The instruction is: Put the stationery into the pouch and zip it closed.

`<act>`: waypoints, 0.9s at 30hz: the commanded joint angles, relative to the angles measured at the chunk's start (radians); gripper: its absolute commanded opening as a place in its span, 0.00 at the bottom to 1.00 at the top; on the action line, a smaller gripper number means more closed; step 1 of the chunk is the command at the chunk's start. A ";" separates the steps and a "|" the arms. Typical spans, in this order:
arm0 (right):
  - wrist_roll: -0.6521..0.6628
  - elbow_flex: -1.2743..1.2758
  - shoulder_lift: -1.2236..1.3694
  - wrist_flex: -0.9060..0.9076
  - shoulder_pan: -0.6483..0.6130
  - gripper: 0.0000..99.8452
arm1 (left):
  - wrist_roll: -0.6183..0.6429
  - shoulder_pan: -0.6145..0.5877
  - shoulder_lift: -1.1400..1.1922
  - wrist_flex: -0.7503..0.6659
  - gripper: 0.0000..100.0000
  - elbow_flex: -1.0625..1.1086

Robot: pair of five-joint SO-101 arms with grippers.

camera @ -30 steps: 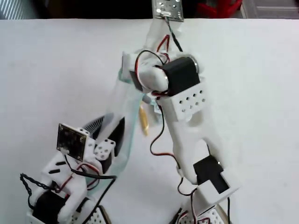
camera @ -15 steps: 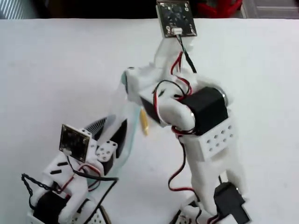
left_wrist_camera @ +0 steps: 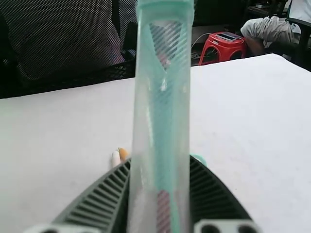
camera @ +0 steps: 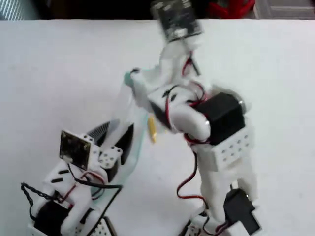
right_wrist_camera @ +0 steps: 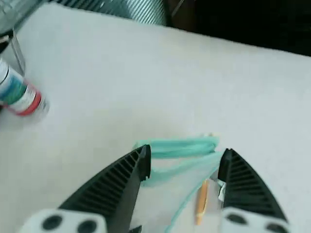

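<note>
High view: white table (camera: 54, 64) w/ both arms over it. Right arm (camera: 216, 132) is bent across the middle, left arm (camera: 69, 196) low at the near edge. Clear pouch (camera: 127, 105) w/ teal zip runs from the left gripper (left_wrist_camera: 158, 167) out to the right gripper (right_wrist_camera: 185, 151). Left jaws pinch the pouch's near end. Right jaws are spread wide, approx. over the teal far end, not touching. Orange pen (camera: 151, 129) lies at the pouch's edge; can't tell if inside. Right wrist view: small white tube (right_wrist_camera: 19, 94) w/ teal and red bands lies on the table, well apart from the pouch.
</note>
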 commanded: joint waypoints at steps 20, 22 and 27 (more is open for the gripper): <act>-0.192 -0.236 0.255 0.025 -0.162 0.29 | 0.005 -0.004 -0.012 -0.032 0.13 -0.012; -0.192 -0.236 0.277 0.027 -0.162 0.29 | 0.005 -0.004 -0.012 -0.031 0.13 -0.012; -0.189 -0.235 0.283 0.030 -0.202 0.28 | 0.005 -0.004 -0.012 -0.031 0.13 -0.011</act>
